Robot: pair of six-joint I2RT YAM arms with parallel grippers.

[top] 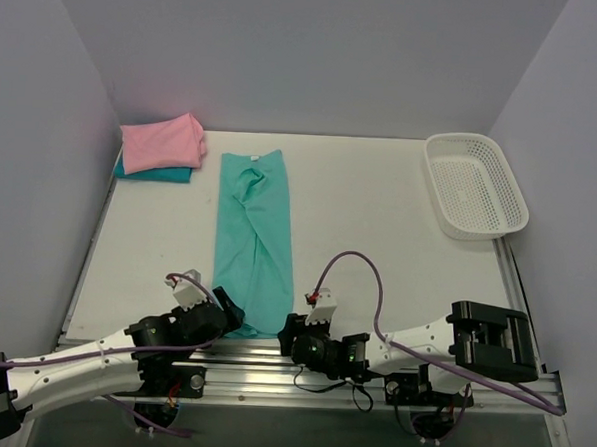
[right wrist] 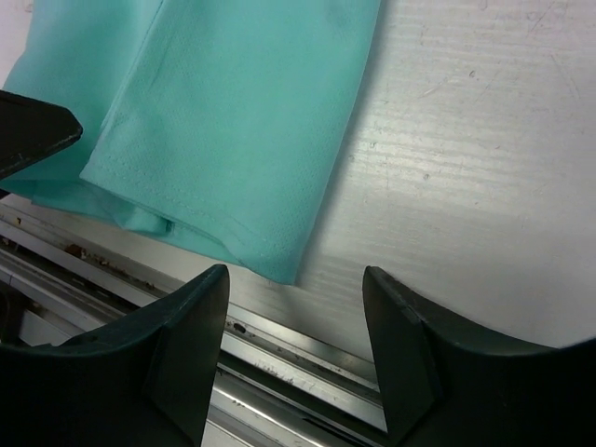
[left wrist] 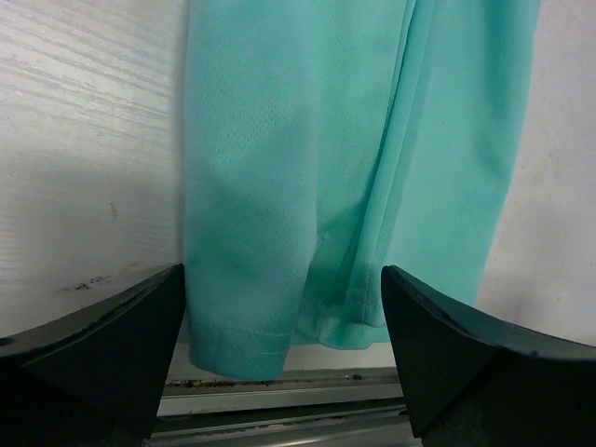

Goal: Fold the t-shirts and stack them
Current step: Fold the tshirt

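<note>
Light, floppy teal-green t-shirt (top: 252, 241), so pinch near-hem corners; left gripper (left wrist: 282, 279) and right gripper (right wrist: 296, 275) jaws spread, empty.

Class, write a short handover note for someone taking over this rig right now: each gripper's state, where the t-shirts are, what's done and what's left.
Left gripper: open, empty, poised at the near hem of the teal-green shirt.
Right gripper: open, empty, beside that hem's right corner.
Shirts: the teal-green one lies as a long narrow strip down the table, sides folded in. The pink shirt sits folded on the darker teal shirt at the far left corner.
Done: two stacked, third folded lengthwise.
Left: fold the strip across and add it to the stack.
</note>
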